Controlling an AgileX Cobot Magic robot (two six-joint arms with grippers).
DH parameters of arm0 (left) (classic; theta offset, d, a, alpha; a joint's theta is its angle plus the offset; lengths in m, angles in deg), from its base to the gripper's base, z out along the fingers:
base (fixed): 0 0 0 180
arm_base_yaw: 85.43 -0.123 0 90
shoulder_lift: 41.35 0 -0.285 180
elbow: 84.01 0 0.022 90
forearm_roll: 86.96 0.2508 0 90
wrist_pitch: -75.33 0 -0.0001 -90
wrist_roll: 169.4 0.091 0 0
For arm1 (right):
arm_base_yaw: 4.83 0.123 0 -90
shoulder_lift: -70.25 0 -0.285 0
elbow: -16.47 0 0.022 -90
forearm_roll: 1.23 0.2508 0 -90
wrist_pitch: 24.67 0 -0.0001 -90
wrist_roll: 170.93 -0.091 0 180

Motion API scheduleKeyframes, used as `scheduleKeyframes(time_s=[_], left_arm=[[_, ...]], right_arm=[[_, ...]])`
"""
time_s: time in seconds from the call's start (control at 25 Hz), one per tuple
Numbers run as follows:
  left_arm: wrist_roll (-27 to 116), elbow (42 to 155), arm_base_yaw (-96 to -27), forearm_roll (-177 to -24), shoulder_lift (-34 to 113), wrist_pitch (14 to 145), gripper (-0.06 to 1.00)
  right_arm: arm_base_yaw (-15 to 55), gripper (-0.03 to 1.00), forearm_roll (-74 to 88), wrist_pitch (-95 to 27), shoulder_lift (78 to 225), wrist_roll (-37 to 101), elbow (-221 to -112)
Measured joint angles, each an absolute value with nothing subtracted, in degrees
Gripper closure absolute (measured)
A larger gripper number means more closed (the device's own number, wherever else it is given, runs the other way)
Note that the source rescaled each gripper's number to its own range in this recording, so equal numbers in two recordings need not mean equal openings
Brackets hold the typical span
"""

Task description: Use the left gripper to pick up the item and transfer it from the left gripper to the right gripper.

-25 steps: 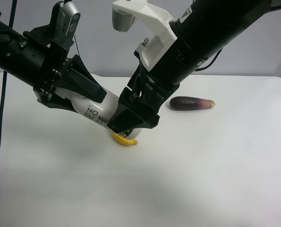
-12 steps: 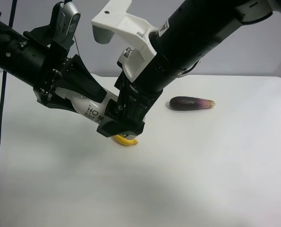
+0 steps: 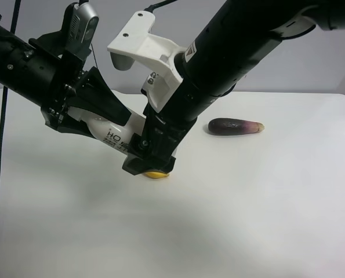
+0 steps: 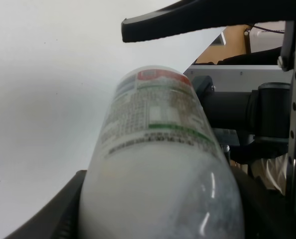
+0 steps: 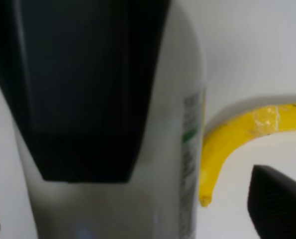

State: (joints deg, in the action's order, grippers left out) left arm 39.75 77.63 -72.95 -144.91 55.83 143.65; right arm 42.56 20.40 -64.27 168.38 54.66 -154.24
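My left fingers (image 3: 105,98) are clamped on the white bottle (image 3: 115,134), holding it clear of the bench (image 3: 247,202) so its free end is offered to my right fingers (image 5: 277,196), which are spread apart either side of it. Its long axis slants down from the left fingers toward the right.

Exterior high view: bright, even, diffuse light, probably from overhead; white table (image 3: 265,220) close to washed out, broad soft-edged grey shadow toward the view's lower left. Focus crisp. Right wrist view: bottle (image 5: 175,124) too close, badly blurred, label print unreadable; banana (image 5: 232,134) slightly soft, faint shadow along its curve. Left wrist view: bottle's near end defocused, small glints; label smeared, backdrop somewhat sharper.
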Motion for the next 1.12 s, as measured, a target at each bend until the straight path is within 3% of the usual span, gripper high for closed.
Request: scheduleKeyframes(time_s=[0.68, 0.76, 0.92, 1.12], left_arm=[[39.7, 77.6, -73.0, -144.9, 55.8, 143.6, 0.91], [39.7, 77.6, -73.0, -144.9, 55.8, 143.6, 0.91], [39.7, 77.6, -73.0, -144.9, 55.8, 143.6, 0.91], [38.9, 77.6, -73.0, -145.0, 55.8, 143.6, 0.91]], right_arm=[[42.6, -0.02, 21.6, -63.6, 168.4, 54.6, -154.2], [42.6, 0.07, 21.8, -63.0, 168.4, 54.6, -154.2], [42.6, 0.36, 21.9, -62.8, 168.4, 54.6, -154.2], [42.6, 0.44, 21.9, -62.8, 168.6, 54.6, -154.2]])
